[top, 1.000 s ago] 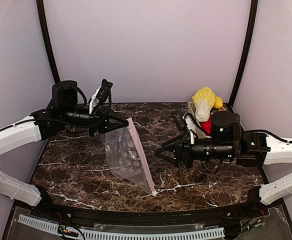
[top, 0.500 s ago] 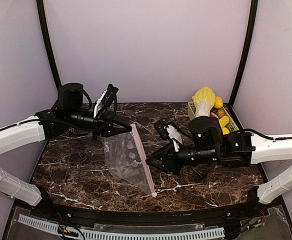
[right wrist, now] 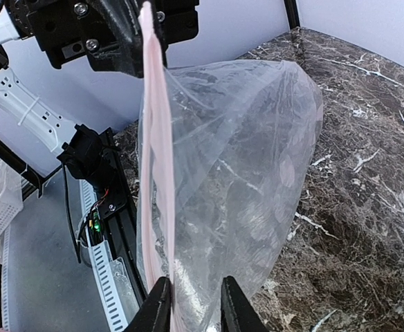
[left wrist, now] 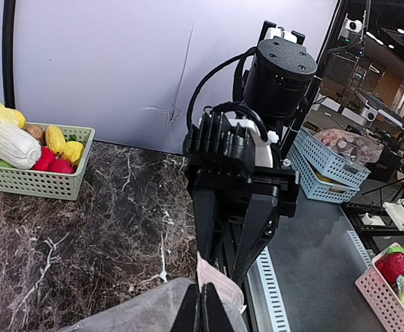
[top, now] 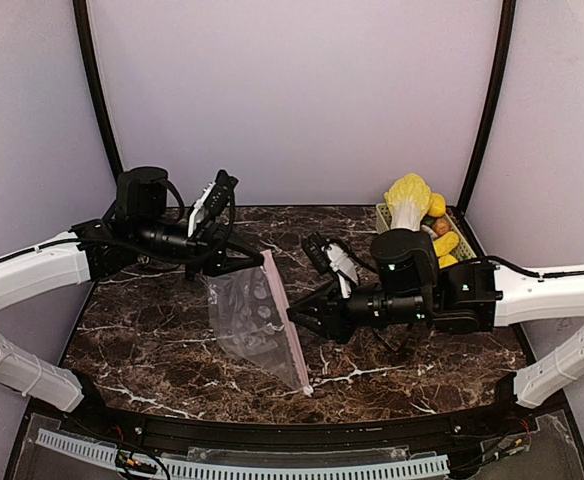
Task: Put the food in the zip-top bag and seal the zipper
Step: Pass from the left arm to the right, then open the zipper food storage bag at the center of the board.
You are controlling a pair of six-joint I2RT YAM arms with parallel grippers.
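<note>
Pinching the bag's [top: 244, 318] top corner in the clamped left gripper [left wrist: 202, 312]. Straddling the zipper [right wrist: 151, 138] midway along with the right gripper [right wrist: 191, 308], jaws narrowly apart on either side.

Arms: two, the left arm [top: 27, 275] and the right arm [top: 557, 295].
Grippers: two, the left gripper [top: 259, 256] and the right gripper [top: 294, 314].
Fingers [right wrist: 158, 308]: two on each gripper.
Surface [top: 152, 335]: one, dark marble.
Bag [top: 244, 315]: one, clear plastic.
Zipper strip [top: 285, 325]: one, pink-white, along the bag's edge.
Green basket [left wrist: 29, 181]: one, on the surface.
Cabbage [left wrist: 5, 138]: one.
Yellow pieces [left wrist: 55, 138]: three in view.
Red pieces [left wrist: 58, 166]: at least two; the basket's wall hides part of the pile.
Brown piece [left wrist: 34, 133]: one.
Baskets beyond the surface: two blue baskets, one pink basket and one white basket.
</note>
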